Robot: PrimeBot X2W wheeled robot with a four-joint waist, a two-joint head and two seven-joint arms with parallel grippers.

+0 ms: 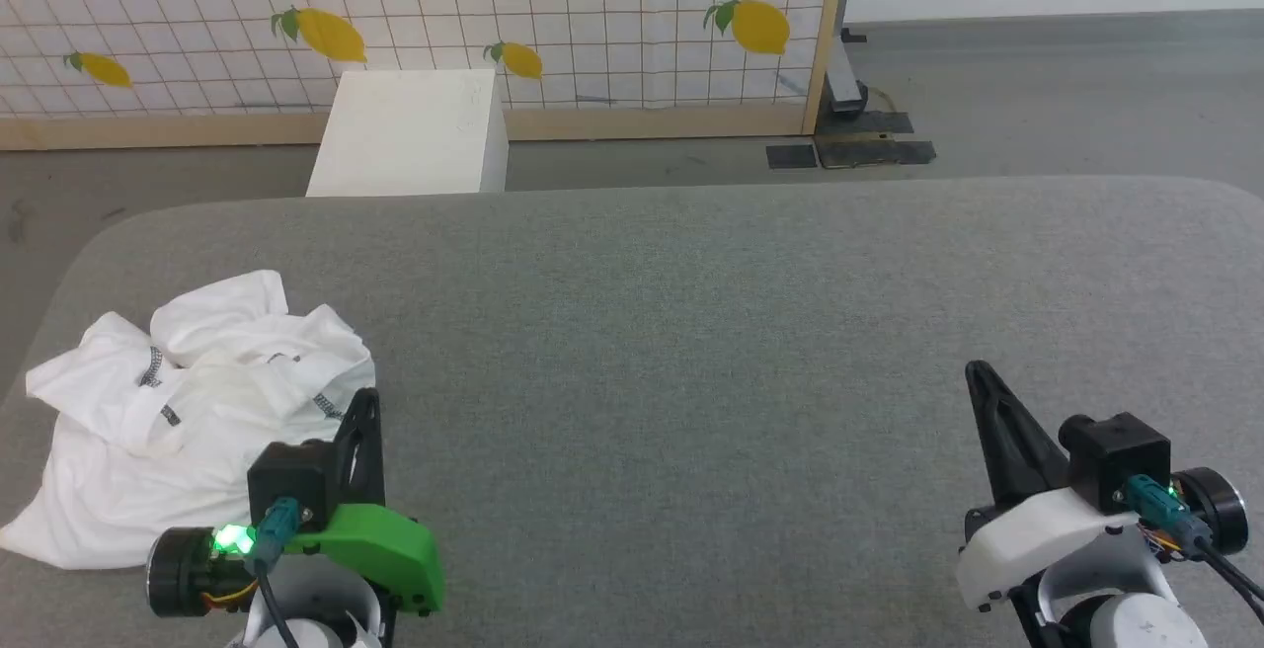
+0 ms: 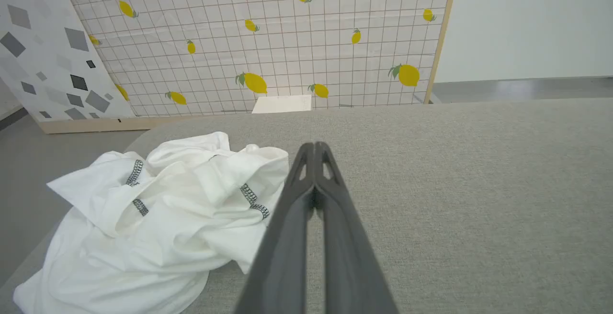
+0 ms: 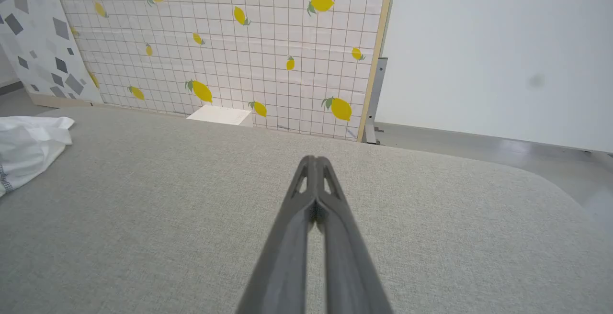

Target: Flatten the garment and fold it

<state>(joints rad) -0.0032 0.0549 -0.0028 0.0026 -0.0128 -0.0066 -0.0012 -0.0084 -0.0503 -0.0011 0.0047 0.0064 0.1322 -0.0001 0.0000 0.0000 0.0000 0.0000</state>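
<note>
The garment [image 1: 197, 431] is lying crumpled in a white heap at the near left corner of the grey tabletop [image 1: 691, 312]. Its folds are bunching up, short runs of dark zigzag stitching are showing among them, and its outer side is reaching up to the left edge.

I am seeing my left gripper [image 1: 367, 401] sitting just beside the heap's right side, near the front edge. Its two dark fingers are pressing together and pinching nothing. I cannot tell whether they are brushing the cloth.

My right gripper [image 1: 980, 373] is hanging near the front right corner, well apart from the garment. Its fingers are likewise pressing together with nothing between them. In the right wrist view it is pointing across bare tabletop.

Beyond the far edge, a white box [image 1: 410, 134] is standing on the floor against a lemon-print panel [image 1: 592, 16].
</note>
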